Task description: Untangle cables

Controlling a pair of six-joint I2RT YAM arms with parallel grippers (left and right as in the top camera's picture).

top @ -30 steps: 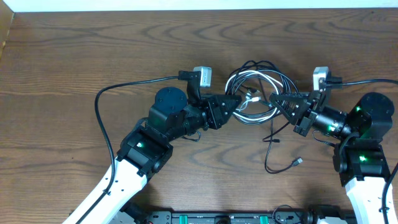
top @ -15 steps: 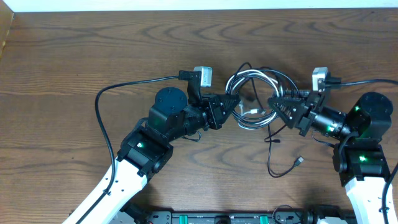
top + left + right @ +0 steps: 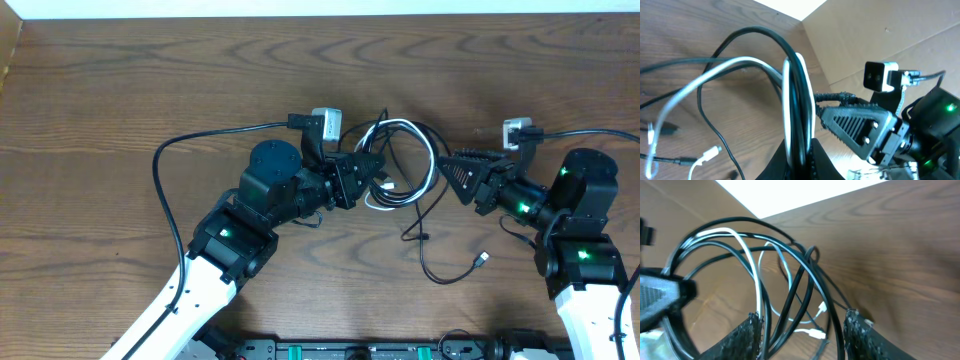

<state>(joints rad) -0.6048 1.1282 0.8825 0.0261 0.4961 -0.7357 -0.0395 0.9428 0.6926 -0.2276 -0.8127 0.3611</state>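
The cables point(image 3: 433, 160) form a tangled loop of black and white cords held above the table between my two arms. My left gripper point(image 3: 377, 166) is shut on the loop's left side; in the left wrist view its jaws point(image 3: 801, 152) pinch black and white strands point(image 3: 795, 100) together. My right gripper point(image 3: 450, 172) stands open just right of the loop. In the right wrist view several strands point(image 3: 795, 285) pass between its spread fingers point(image 3: 747, 335) without being clamped. One black cord point(image 3: 424, 262) trails toward the front, ending in a small plug point(image 3: 481, 258). White plugs point(image 3: 816, 334) lie inside the loop.
A thick black arm cable point(image 3: 160, 160) arcs over the table at the left, and another point(image 3: 590, 131) runs off to the right. The table's far edge point(image 3: 320, 14) meets a white wall. A cardboard edge point(image 3: 8, 55) shows at the far left.
My right gripper has opened, let go of the loop and drawn back to the right. The loop has shifted left toward my left gripper, and the trailing black cord moved with it.
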